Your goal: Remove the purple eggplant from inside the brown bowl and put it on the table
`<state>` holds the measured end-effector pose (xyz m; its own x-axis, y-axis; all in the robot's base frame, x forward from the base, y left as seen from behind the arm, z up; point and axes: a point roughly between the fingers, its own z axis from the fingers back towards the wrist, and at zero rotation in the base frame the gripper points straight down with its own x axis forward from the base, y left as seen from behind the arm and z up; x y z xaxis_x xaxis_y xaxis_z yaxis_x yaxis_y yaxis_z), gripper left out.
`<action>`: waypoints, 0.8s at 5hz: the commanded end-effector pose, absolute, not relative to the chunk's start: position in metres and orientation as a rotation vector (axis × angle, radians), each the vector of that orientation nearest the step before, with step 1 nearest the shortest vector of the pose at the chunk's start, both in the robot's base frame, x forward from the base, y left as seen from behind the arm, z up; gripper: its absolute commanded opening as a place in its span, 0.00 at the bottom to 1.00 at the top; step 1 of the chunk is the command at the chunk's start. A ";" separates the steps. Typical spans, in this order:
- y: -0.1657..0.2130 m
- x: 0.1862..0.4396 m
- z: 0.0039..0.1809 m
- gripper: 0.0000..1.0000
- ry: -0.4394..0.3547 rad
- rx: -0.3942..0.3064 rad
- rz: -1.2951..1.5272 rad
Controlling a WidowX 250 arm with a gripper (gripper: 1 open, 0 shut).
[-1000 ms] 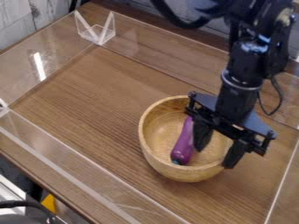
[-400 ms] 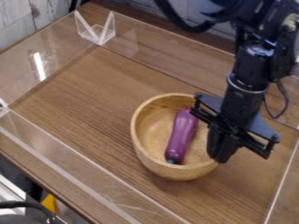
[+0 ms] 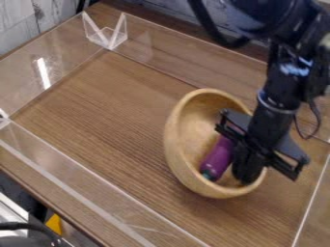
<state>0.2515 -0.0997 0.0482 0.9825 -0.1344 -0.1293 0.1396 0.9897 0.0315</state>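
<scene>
**Bowl tipped, eggplant not yet secured**

Nearest us runs the clear acrylic wall [image 3: 77, 207] along the front edge, with bare table [image 3: 103, 116] behind it. Further in, the brown bowl [image 3: 187, 130] stands tilted up on its side, its open mouth facing right toward the arm, only its lower edge on the wood. The purple eggplant [image 3: 218, 159] lies low inside it, against the bottom of the wall, partly hidden by the gripper [image 3: 253, 166]. Our fingers have come together fully, pointing straight down at the bowl's right rim; we cannot tell whether they pinch the eggplant, the rim, or nothing. At the far corner stands a small acrylic bracket [image 3: 103, 31].

We judge the eggplant light, stiff and glossy, so likely to slip from a narrow pinch. We would take it across its thicker middle, not the tapered stem end. The wooden bowl looks light enough to tip or slide when nudged, so we should expect it to shift.
</scene>
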 end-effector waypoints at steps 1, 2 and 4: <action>-0.095 0.271 0.077 0.00 0.047 0.027 -0.101; -0.086 0.276 0.088 0.00 0.039 0.028 -0.103; -0.078 0.275 0.081 0.00 0.020 0.033 -0.148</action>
